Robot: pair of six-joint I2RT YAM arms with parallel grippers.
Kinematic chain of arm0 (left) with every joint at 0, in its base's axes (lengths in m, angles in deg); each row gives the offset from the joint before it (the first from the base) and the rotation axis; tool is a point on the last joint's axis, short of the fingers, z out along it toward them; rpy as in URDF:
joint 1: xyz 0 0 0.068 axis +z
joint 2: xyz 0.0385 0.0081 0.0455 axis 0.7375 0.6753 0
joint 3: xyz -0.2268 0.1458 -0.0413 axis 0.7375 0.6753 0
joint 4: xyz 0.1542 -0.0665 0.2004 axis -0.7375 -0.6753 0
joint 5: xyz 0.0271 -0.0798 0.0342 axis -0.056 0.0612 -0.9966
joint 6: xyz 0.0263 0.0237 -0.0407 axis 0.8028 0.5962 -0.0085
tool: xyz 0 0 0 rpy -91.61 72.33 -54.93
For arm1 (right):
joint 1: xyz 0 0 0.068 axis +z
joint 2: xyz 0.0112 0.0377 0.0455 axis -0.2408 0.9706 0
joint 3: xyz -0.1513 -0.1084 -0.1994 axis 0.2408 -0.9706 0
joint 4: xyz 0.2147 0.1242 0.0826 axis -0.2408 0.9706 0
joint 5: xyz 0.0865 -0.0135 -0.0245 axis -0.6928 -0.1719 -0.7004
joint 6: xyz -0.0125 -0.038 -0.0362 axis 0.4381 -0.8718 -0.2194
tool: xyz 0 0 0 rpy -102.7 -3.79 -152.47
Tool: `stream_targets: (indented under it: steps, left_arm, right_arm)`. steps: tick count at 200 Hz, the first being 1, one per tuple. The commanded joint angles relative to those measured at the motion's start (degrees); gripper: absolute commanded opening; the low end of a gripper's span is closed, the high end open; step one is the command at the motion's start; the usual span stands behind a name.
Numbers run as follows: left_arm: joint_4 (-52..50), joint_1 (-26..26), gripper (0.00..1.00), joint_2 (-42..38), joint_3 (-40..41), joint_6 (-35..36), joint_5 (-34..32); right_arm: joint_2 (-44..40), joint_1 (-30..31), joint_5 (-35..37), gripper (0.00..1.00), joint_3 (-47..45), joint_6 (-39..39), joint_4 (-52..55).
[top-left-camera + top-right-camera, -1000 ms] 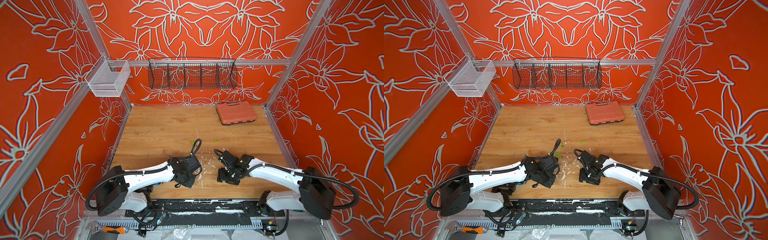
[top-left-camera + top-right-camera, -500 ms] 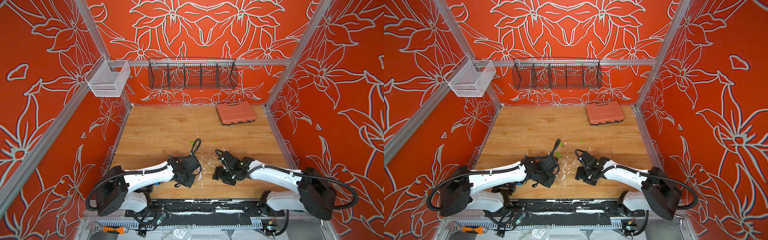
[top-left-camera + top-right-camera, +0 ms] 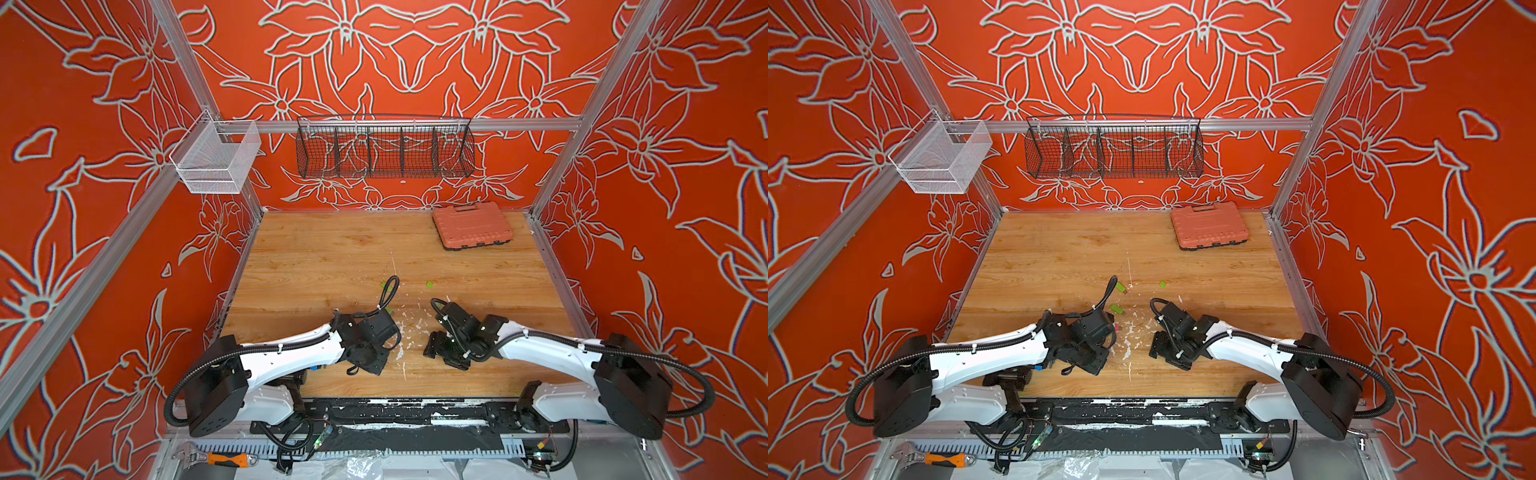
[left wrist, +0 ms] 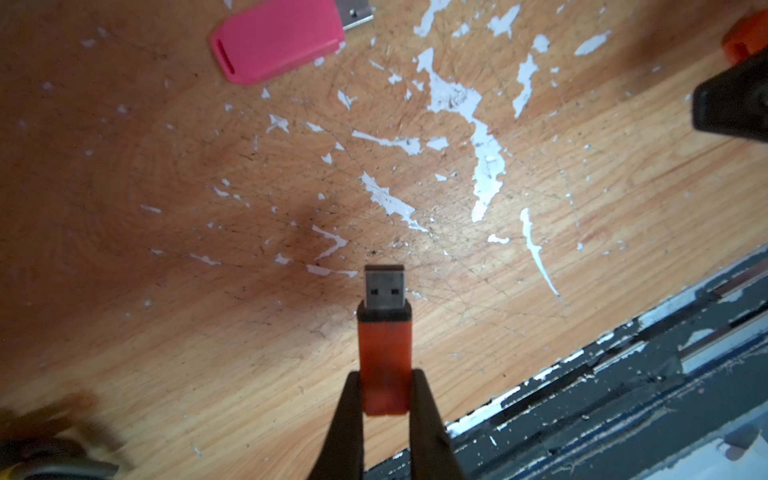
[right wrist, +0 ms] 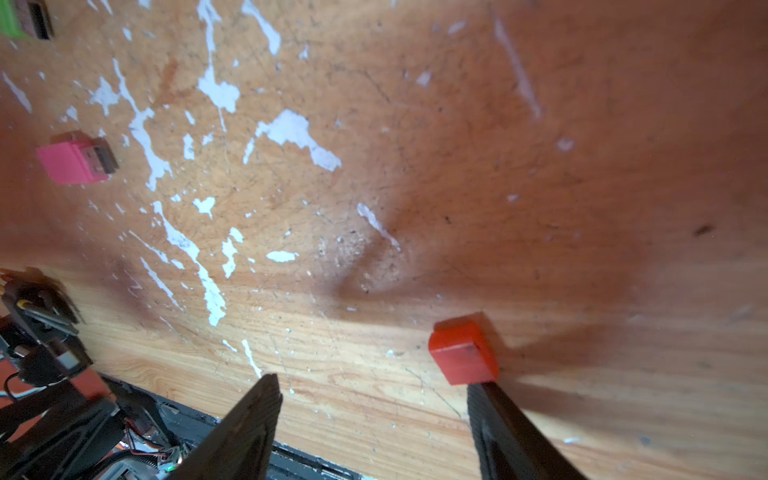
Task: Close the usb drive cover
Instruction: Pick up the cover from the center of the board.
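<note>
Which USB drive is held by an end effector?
The orange drive, clamped in the left end effector, plug bare; the pink drive and green drives lie on the table.

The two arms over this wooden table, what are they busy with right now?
The left gripper is shut on an orange usb drive whose metal plug is bare. The right gripper stands open low over the table, with the orange cap lying close by one finger, not gripped. The cap is not yet on. A pink drive lies uncapped nearby.
</note>
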Motion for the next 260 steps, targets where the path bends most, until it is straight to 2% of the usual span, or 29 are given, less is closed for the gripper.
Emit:
stream_targets:
  steps: [1,54,89,108,125,140,160,190,224,260]
  left_arm:
    - [-1.63,0.43,0.11,-1.25,0.78,0.52,-1.35]
    - [-1.79,0.43,0.11,-1.92,1.05,0.32,-1.51]
    - [-2.07,0.43,0.11,-2.73,0.96,0.43,-1.79]
    - [-2.15,0.38,0.11,-2.99,0.78,0.39,-1.70]
    - [-2.33,0.43,0.11,-3.29,0.54,0.43,-1.52]
    - [-2.57,0.44,0.11,-3.56,0.52,0.30,-1.52]
    - [-3.03,0.45,0.11,-3.79,0.26,0.20,-1.85]
    - [-2.35,0.43,0.11,-4.91,0.26,0.10,-1.70]
    - [-2.03,0.43,0.11,-6.23,0.50,0.46,-2.18]
    - [-0.95,0.43,0.11,-6.95,1.21,0.25,-1.53]
  right_arm:
    - [1.42,-0.48,4.04,0.74,0.09,-0.22,2.57]
    - [4.51,-1.71,6.84,0.74,3.35,-4.08,1.33]
    - [6.97,-2.92,9.12,0.74,6.47,-7.62,4.74]
    - [8.32,-3.04,8.56,0.74,7.54,-8.68,3.80]
    - [10.04,-2.92,7.19,0.69,9.07,-9.94,3.90]
    - [11.93,-1.95,8.24,0.68,12.17,-11.80,9.20]
    - [14.07,-0.47,13.38,0.68,17.39,-13.61,20.82]
    - [13.89,0.89,17.31,0.67,18.39,-11.16,25.79]
    - [13.51,2.36,15.86,0.61,14.25,-5.82,19.86]
    - [13.90,2.94,16.29,0.56,13.80,-4.04,16.23]
